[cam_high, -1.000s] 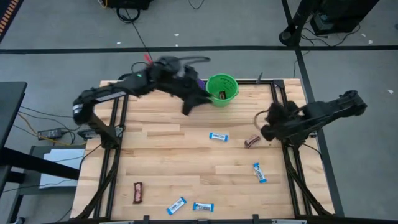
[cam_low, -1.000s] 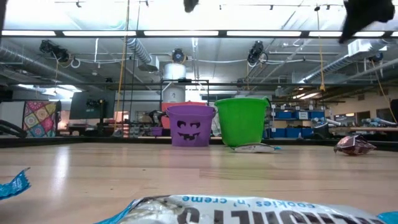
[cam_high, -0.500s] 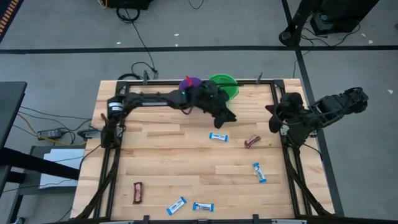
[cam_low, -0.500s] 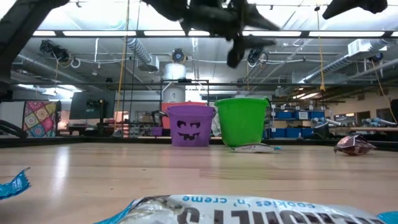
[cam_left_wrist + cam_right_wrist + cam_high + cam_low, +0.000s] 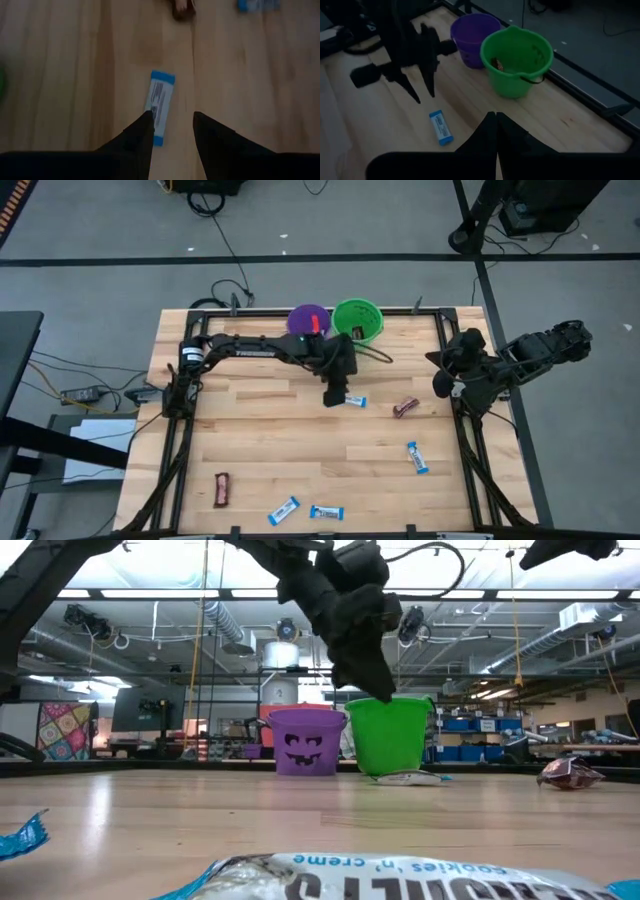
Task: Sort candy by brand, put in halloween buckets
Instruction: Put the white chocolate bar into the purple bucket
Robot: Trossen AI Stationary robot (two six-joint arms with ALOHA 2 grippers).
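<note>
Your left gripper point(image 5: 172, 122) hangs spread and empty well above a blue-and-white candy bar point(image 5: 352, 401), which lies flat on the table point(image 5: 260, 430) near the purple bucket point(image 5: 307, 319) and green bucket point(image 5: 357, 320); both fingers are clear of it. The left arm reaches across from the table's left. Your right gripper point(image 5: 496, 122), fingers pressed together, waits at the right edge.

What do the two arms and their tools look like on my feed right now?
Both arms are dark, nearly black, built of jointed segments. The left arm has a pale band near its base and a thin dark cable looping off its wrist. The left tool has two black, tapered fingers. The right tool shows the same dark, pointed fingers.
</note>
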